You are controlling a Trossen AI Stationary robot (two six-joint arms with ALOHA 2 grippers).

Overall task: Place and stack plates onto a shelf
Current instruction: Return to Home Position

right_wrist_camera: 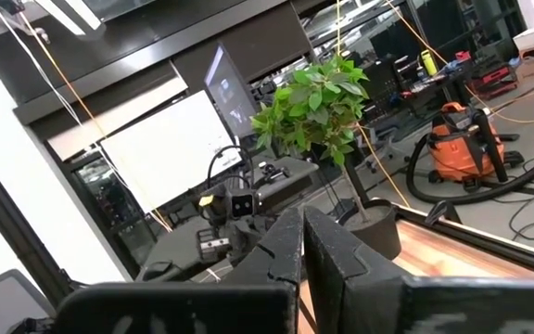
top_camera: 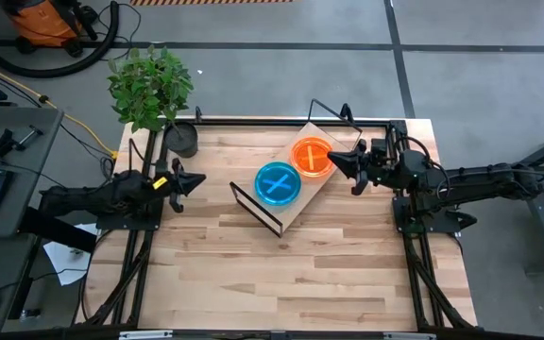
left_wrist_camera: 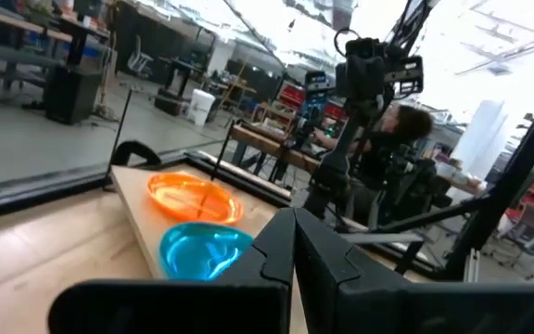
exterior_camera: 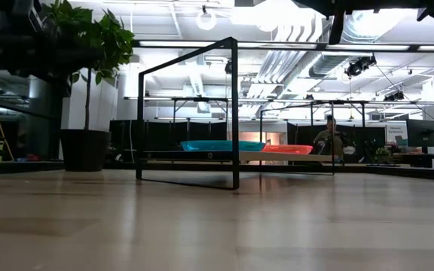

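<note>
A cyan-blue stack of plates [top_camera: 278, 183] and an orange stack [top_camera: 312, 157] sit side by side on the light wooden shelf [top_camera: 302, 196], which stands on its black wire ends in the middle of the table. In the low view the cyan plates [exterior_camera: 222, 145] and orange plates [exterior_camera: 288, 149] rest on the board. The left wrist view shows the orange stack [left_wrist_camera: 193, 197] beyond the cyan one [left_wrist_camera: 202, 250]. My left gripper [top_camera: 195, 182] hovers shut near the table's left edge. My right gripper [top_camera: 336, 158] is shut, just right of the orange stack, touching nothing.
A potted plant [top_camera: 155, 94] stands at the far left corner of the table. The near half of the tabletop [top_camera: 281, 274] lies in front of the shelf. A person [exterior_camera: 328, 139] sits in the room far behind the table.
</note>
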